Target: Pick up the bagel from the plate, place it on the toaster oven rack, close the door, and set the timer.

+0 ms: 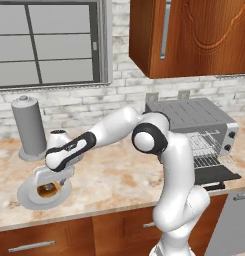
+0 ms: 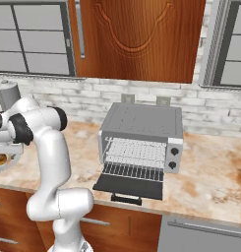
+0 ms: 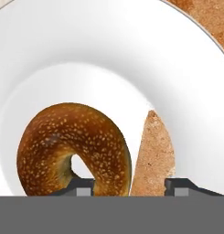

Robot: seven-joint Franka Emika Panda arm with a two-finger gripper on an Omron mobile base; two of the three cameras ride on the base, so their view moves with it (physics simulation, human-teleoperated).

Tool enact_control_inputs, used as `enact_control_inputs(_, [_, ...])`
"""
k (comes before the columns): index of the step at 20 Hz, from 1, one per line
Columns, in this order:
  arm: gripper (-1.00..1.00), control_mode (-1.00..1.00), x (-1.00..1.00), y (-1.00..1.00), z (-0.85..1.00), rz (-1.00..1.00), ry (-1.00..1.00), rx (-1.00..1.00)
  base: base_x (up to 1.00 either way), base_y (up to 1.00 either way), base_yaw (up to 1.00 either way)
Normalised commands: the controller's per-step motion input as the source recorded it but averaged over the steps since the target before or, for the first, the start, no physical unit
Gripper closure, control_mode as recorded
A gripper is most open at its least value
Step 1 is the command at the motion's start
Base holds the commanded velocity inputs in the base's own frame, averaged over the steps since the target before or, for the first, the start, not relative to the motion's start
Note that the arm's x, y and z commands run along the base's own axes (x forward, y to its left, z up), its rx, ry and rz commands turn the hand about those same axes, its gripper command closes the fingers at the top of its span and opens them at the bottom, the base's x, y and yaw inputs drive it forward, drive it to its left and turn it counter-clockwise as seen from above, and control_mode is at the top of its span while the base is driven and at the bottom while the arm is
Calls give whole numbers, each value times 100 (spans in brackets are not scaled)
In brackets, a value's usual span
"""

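At the left, the gripper [image 1: 48, 186] is hanging low over the plate [image 1: 25, 197] and is covering a small part of the one bagel [image 1: 46, 189] lying on it. In the hand view, the bagel [image 3: 74, 148] is lying between the two fingertips [image 3: 81, 186], its bottom edge cut off; the jaws are standing apart around one side of the ring, but whether they are pressing it cannot be told. One grey canister [image 1: 29, 127] is standing behind. At the right, one toaster oven [image 2: 141, 133] is showing its rack [image 2: 136, 151] above the lowered door [image 2: 129, 185].

A seeded golden-brown bagel [image 3: 74, 148] lies on the round pale plate [image 3: 109, 41], far left of the toaster oven, whose door [image 2: 130, 186] hangs open below the wire rack [image 2: 135, 151].
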Motion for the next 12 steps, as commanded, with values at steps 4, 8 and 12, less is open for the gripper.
enact_control_inputs(4, [100,-100,-34,-5,-14,0,0,0,0,0,0])
enact_control_inputs(8, [100,-100,-51,-9,2,0,0,4,0,0,0])
enact_control_inputs(12, [100,-100,-34,-7,73,0,-8,10,0,0,0])
